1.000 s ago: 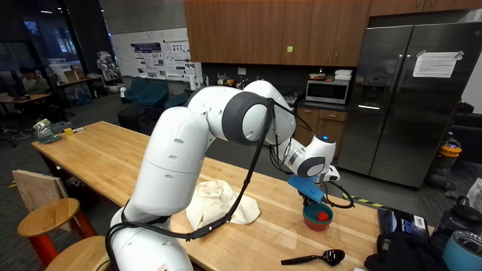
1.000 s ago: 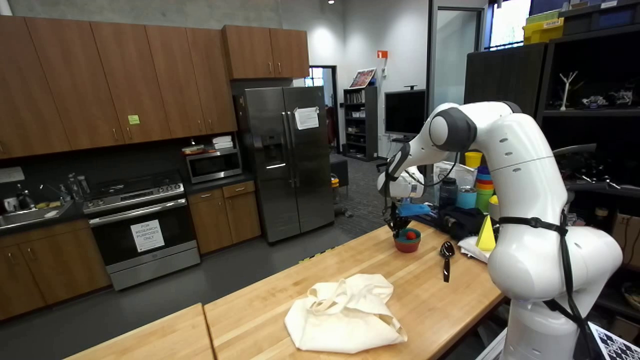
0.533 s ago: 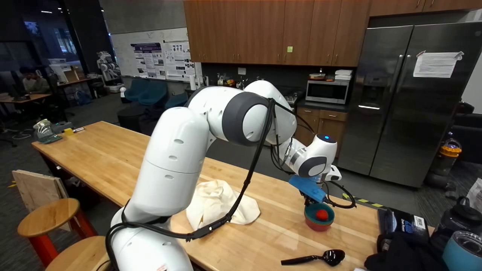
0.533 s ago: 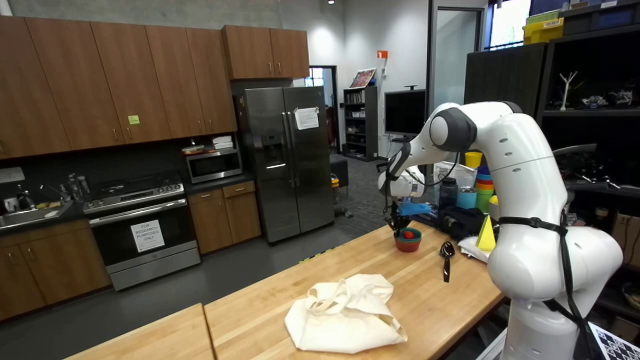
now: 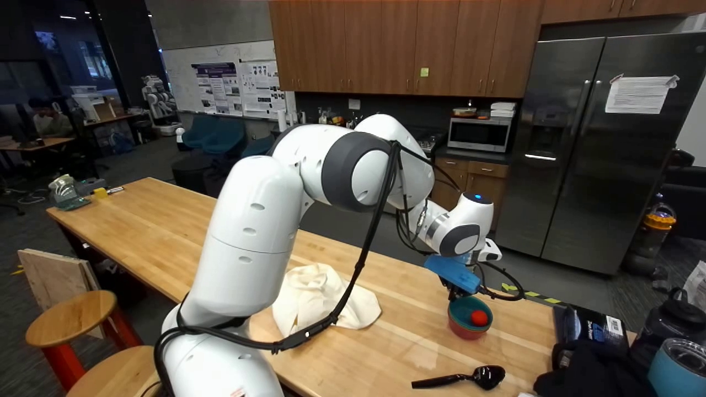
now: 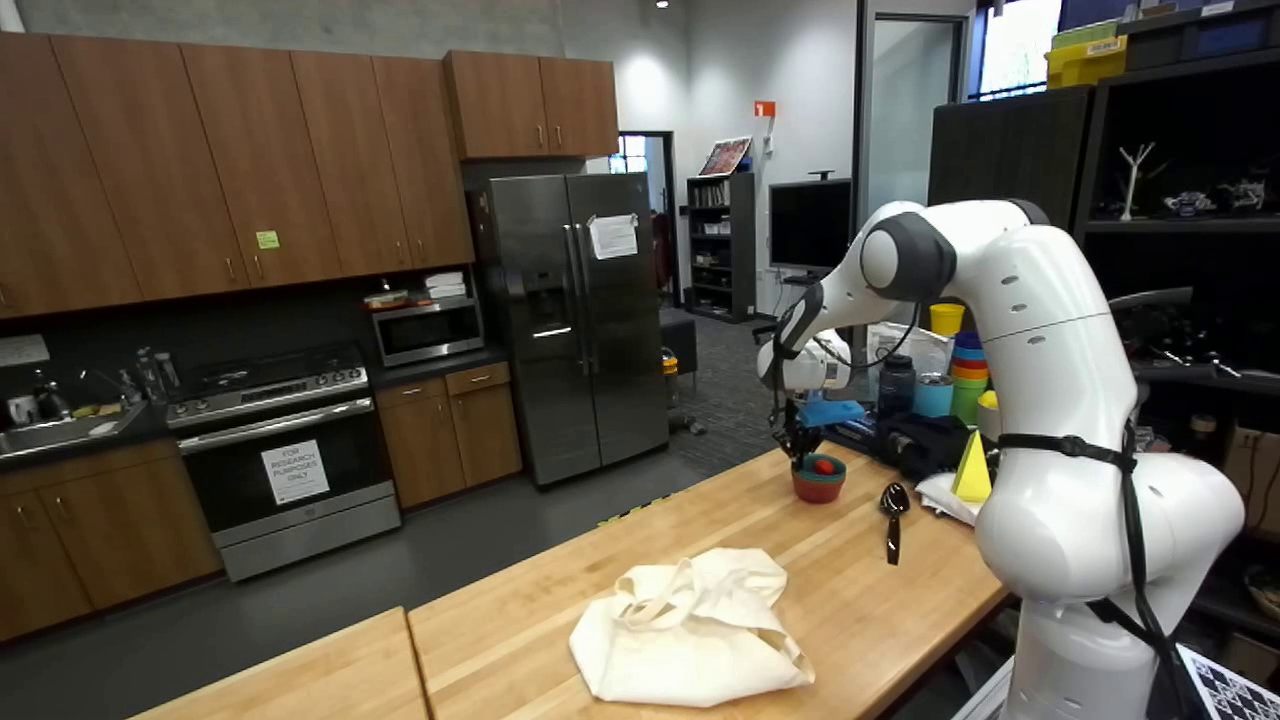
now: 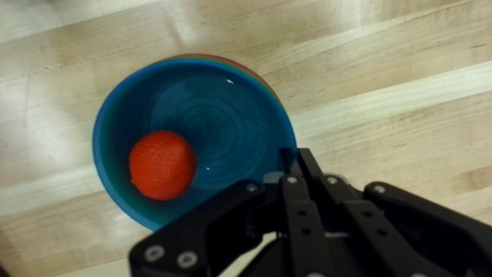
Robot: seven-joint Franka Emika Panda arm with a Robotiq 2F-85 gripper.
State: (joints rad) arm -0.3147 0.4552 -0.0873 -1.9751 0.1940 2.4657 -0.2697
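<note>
one gripper [image 7: 295, 156] pinches one blue bowl [image 7: 226, 119] by its rim, one red ball [image 7: 162, 165] inside.

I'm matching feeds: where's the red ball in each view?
In an exterior view: red ball, right of centre, low.
In an exterior view: red ball, right of centre, below middle.
Wrist view: red ball, left of centre, below middle.
Shared landmark: the blue-green bowl around it.
</note>
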